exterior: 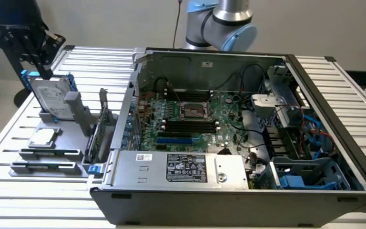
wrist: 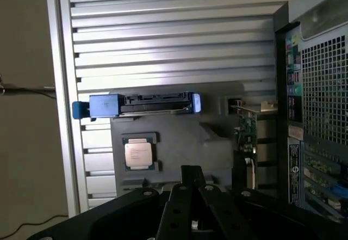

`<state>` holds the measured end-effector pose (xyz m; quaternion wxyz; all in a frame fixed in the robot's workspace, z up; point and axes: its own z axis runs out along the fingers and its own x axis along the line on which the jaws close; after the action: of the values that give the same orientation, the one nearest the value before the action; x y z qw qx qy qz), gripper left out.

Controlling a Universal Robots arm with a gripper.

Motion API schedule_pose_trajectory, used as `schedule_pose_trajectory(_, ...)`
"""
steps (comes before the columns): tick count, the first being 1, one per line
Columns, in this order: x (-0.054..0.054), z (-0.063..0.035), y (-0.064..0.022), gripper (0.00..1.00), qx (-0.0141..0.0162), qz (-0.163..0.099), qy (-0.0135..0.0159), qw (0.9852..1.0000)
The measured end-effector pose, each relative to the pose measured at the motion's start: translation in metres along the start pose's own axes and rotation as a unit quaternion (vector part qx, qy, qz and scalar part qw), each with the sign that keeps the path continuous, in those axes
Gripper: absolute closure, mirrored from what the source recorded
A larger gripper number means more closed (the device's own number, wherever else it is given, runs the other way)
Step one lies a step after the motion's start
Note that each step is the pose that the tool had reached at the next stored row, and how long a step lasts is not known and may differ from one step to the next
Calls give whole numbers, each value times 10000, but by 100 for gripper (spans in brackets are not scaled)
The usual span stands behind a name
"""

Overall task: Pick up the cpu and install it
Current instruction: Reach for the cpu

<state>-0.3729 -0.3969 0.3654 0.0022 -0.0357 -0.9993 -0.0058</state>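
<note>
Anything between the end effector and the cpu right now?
Nothing visible covers the cpu; it lies bare on its grey holder. The upright hard drive stands beside it, close to the end effector.

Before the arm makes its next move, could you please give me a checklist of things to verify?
1. cpu lies flat in grey holder: ok.
2. pincer free of any load: ok.
3. pincer open: not ok, shut.
4. pincer above cpu: not ok, it hangs by the hard drive.
5. computer case open, motherboard exposed: ok.
6. socket empty: ok.
</note>
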Motion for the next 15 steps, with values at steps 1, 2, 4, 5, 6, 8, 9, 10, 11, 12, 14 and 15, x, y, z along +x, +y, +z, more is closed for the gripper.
schedule_pose_trajectory(1,45,11,-1,89,2,0,0,10000)
schedule_pose_trajectory(2,90,23,-1,89,4,0,0,10000)
schedule_pose_trajectory(4,184,47,-2,89,9,0,0,10000)
schedule_pose_trajectory(5,228,59,-3,89,11,0,0,10000)
schedule_pose_trajectory(6,273,70,-4,89,12,0,-1,10000)
schedule_pose_trajectory(8,364,92,-6,89,17,0,-1,10000)
schedule_pose_trajectory(9,410,104,-7,89,19,0,-1,10000)
schedule_pose_trajectory(10,455,113,-9,89,22,0,-1,10000)
schedule_pose_trajectory(11,497,122,-11,89,25,-2,-2,10000)
schedule_pose_trajectory(12,530,130,-12,89,29,-7,-2,10000)
schedule_pose_trajectory(14,568,143,-13,89,42,-40,-2,10000)
schedule_pose_trajectory(15,576,146,-12,89,49,-78,-2,10000)
